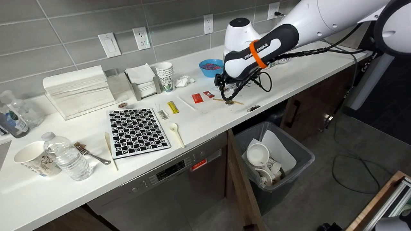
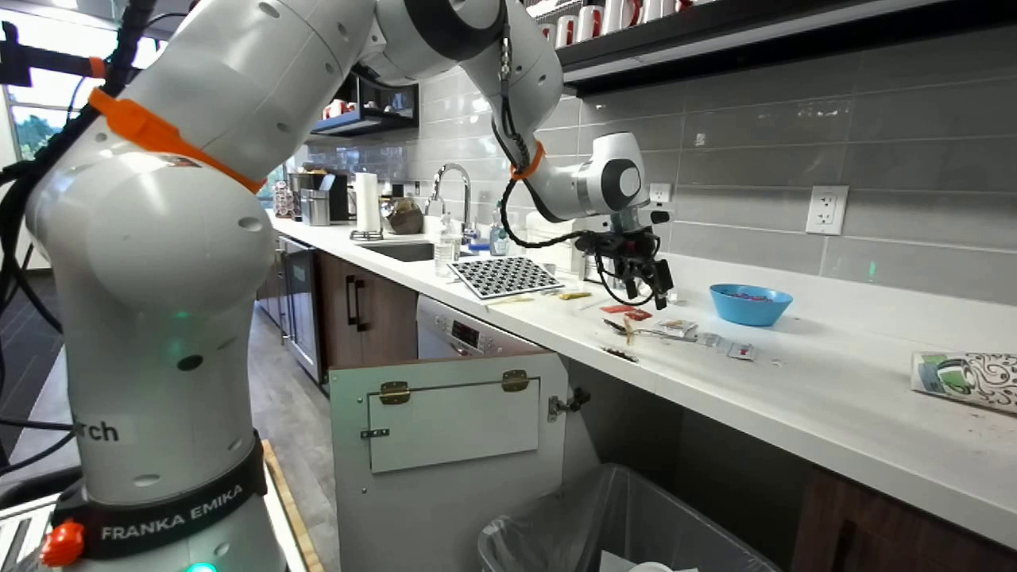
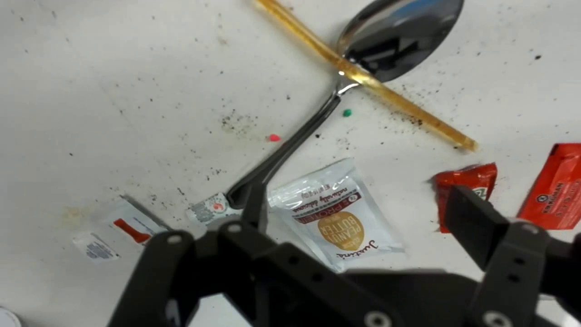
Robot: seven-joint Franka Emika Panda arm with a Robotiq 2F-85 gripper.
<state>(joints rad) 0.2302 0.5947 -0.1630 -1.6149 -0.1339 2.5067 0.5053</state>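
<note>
Poised over the counter [image 2: 842,389] beside the spoon [image 3: 324,110], end effector [image 3: 365,211] with fingers spread wide and nothing gripped between. Held above the surface, to judge from an exterior view. Framed by the fingers in the wrist view, just beside the spoon's handle: a peanut butter packet [image 3: 340,218], print upward; contact with the handle impossible to tell. Partly overlapped by one finger, the tip of the spoon's handle; by the other, a small red packet [image 3: 463,178] apart from the spoon.

Apparently the approach stage, nothing yet picked up. For a hold on the peanut butter packet, likely calls for a straight descent alongside the spoon's handle, fingertips brought right down to the counter, then a gentle closing on thin film without dragging the handle.

Laid across the spoon's neck, an amber stick [image 3: 363,78]. Near the tip of the spoon's handle, white sachets [image 3: 131,229]; farther from the spoon than the small red packet, a flat red Kikkoman packet [image 3: 558,190]. Scattered around the spoon, dark crumbs [image 3: 236,122], with a pink bit [image 3: 273,137] and a green bit [image 3: 347,112] close to the handle.

Beyond the spoon, away from the counter's front edge, a blue bowl [image 2: 751,311]; well past the handle's tip, a patterned cup [image 2: 969,377] on its side. Well past the spoon's bowl end, a checkered board [image 1: 138,131]. Below the spoon, off the counter's front edge, a bin [image 1: 300,150] with white cups [image 1: 257,154] inside.
</note>
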